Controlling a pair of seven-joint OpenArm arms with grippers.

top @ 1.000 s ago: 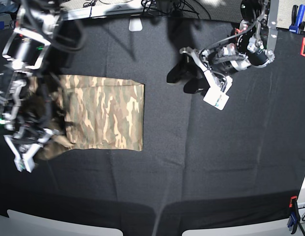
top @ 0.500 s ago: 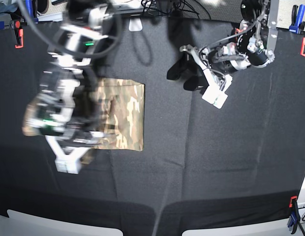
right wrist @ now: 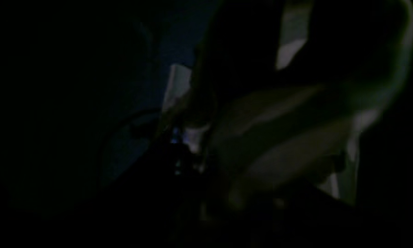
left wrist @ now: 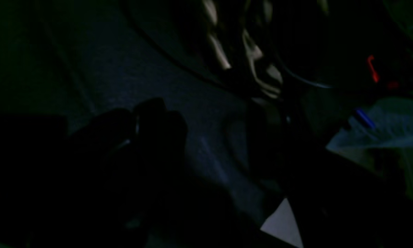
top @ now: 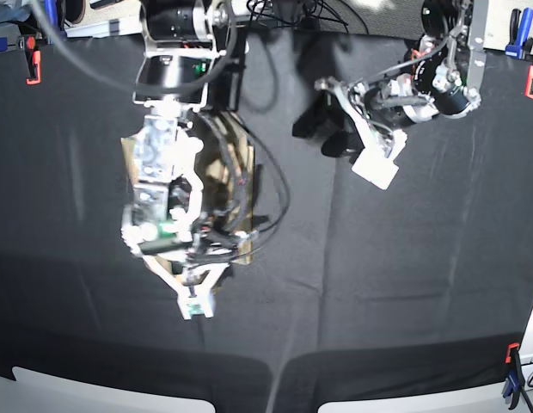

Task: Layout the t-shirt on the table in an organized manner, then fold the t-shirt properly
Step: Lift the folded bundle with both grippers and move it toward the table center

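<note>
Your t-shirt (top: 238, 163) lies on the desk (top: 404, 284) left of centre in the base view, already folded down to a narrow packet, and nearly all of it is hidden beneath the right arm; only slim camouflage strips show at the arm's two flanks. The right pincer (top: 194, 297) hangs over the packet, hidden under the arm, pointing mostly down. Its jaws are nearly closed, but whether any cloth is in them, you cannot tell: the base view hides the tip and the right wrist view is too dark, showing only pale folds that are probably shirt.

The left pincer (top: 376, 146) hovers well apart, over bare black cloth on the other side, jaws half open and empty.

This reads as a late fold, with the right arm laying a flap across the packet. Next, you would need the right arm lifted clear without dragging the top layer, then a check that the edges line up squarely.
</note>
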